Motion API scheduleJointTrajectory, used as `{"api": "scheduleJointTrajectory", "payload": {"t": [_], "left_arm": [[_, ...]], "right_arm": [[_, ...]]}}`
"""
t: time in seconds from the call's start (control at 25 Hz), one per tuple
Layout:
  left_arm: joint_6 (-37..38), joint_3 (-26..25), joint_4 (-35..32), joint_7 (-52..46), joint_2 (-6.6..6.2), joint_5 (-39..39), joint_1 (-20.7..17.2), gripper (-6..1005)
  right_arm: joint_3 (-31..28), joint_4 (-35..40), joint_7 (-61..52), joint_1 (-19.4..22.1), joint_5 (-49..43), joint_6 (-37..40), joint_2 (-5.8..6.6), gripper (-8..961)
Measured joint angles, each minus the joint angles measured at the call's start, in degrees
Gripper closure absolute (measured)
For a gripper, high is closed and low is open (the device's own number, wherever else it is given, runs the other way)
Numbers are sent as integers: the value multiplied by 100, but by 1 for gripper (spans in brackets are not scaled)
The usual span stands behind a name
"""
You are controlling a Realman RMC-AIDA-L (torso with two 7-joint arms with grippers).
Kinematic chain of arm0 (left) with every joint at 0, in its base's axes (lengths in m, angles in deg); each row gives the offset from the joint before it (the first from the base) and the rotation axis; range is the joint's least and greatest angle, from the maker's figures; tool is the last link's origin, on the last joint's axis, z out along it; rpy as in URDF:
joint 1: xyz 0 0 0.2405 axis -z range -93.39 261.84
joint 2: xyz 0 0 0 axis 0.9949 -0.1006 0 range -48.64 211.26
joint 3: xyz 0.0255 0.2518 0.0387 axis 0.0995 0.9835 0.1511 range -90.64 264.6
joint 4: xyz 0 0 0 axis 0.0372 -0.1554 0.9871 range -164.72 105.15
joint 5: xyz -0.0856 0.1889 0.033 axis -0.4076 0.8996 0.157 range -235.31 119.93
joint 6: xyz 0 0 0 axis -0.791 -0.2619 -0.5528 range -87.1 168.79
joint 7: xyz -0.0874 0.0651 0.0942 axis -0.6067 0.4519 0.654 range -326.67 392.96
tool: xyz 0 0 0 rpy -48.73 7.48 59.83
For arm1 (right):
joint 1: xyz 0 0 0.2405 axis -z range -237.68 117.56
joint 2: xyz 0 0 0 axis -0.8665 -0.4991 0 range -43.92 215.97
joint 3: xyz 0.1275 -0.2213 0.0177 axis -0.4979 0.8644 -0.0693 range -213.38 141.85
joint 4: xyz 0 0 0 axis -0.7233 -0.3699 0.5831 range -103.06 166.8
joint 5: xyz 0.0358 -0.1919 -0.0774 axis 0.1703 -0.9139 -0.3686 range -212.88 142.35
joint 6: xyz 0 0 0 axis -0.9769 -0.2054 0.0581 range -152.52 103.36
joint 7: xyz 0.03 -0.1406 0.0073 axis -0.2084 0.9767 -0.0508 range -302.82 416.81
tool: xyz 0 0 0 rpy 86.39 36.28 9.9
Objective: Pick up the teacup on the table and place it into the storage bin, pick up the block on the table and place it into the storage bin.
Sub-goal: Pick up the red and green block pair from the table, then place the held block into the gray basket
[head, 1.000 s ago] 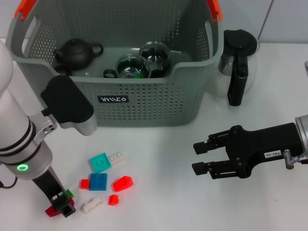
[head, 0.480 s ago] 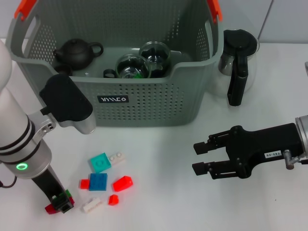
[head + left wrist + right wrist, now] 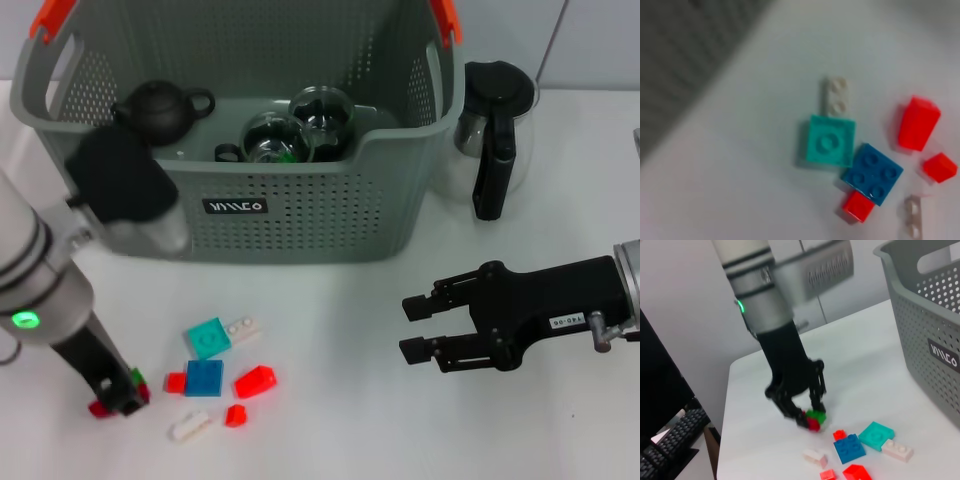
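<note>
A white tabletop (image 3: 330, 420) carries the storage bin (image 3: 300, 215), a grey perforated basket with orange-trimmed handles, already holding a dark teapot (image 3: 160, 108) and two glass vessels (image 3: 277, 138). In front of the bin, toward its left corner, lies a scatter of small blocks: a teal plate (image 3: 208, 338), a blue square brick (image 3: 204, 377), a red sloped piece (image 3: 256, 381) and white bits. No teacup can be made out on the tabletop itself. To the left of that scatter, the left gripper (image 3: 115, 397) is low over the tabletop, its fingers clamped on a red-and-green block (image 3: 813, 419), as the right wrist view shows most plainly. The right gripper (image 3: 420, 328) hovers in front of the bin's right corner, fingers apart and holding nothing, in front of a glass pitcher (image 3: 492, 128) that stands just beside the bin's right wall.

The step in hand appears to be carrying the block to the bin. It would go best with a straight lift well clear of the loose blocks, then a rise above the bin's front wall before any travel inward, since that rim is the nearest edge to catch. Inside, the open room looks to lie toward the left front, beside the teapot; release should be low, clear of the glass.
</note>
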Motion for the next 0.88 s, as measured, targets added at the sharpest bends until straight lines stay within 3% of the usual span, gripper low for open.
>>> {"api": "scheduleJointTrajectory", "payload": {"t": [0.12, 0.2, 0.24, 0.28, 0.32, 0.48, 0.56, 0.76, 0.88], "left_arm": [[542, -709, -640, 326, 31, -149, 133, 636], [1124, -1569, -1103, 636, 28, -577, 390, 636], [1384, -2140, -1273, 771, -23, -920, 614, 636], [1384, -2140, -1273, 771, -23, -920, 614, 636], [1505, -2541, -1349, 827, -107, -1191, 782, 636], [1531, -2866, -1235, 710, -526, -2248, 1012, 636], [1507, -3075, -1098, 695, -661, -2699, 1168, 637], [1304, -3665, -970, 915, -676, -3133, 1532, 637], [383, -3701, -574, 1087, -656, -3191, 1799, 637]], "right_arm": [[-1, 0, 0, 0, 0, 3, 0, 391], [0, 0, 0, 0, 0, 5, 0, 391], [0, 0, 0, 0, 0, 6, 0, 391], [0, 0, 0, 0, -1, 6, -1, 391], [0, 0, 0, 0, -1, 5, 0, 391], [0, 0, -10, 0, 0, 10, 0, 391], [0, 1, -23, 0, 0, 13, 4, 391], [0, 0, -24, -16, 2, 14, 7, 391], [0, 1, -24, -32, -2, 14, 8, 391]]}}
